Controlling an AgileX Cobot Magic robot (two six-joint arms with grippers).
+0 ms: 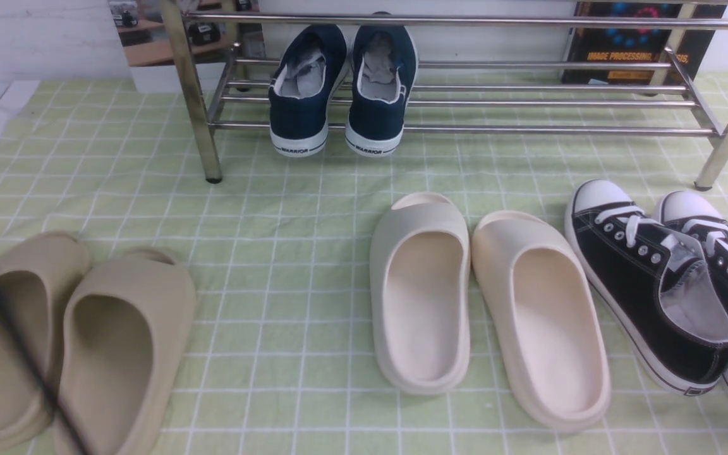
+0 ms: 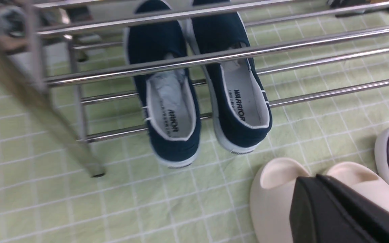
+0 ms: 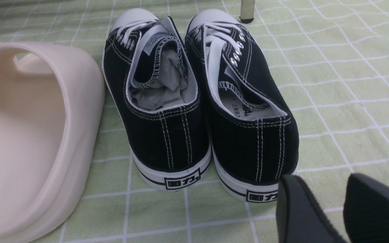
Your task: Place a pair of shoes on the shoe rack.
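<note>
The pair of navy slip-on shoes lies side by side on the lower rods of the chrome shoe rack, near its left end, heels overhanging the front rod. In the left wrist view the shoes show grey "WARRIOR" insoles under the rack's bars. My left gripper is shut and empty, hovering over the cream slides. My right gripper is open and empty, just behind the black sneakers' heels. Neither gripper shows in the front view.
On the green checked cloth stand two cream slides, two beige slides at the left, and black lace-up sneakers at the right. A black cable crosses the beige slides. A dark poster stands behind the rack.
</note>
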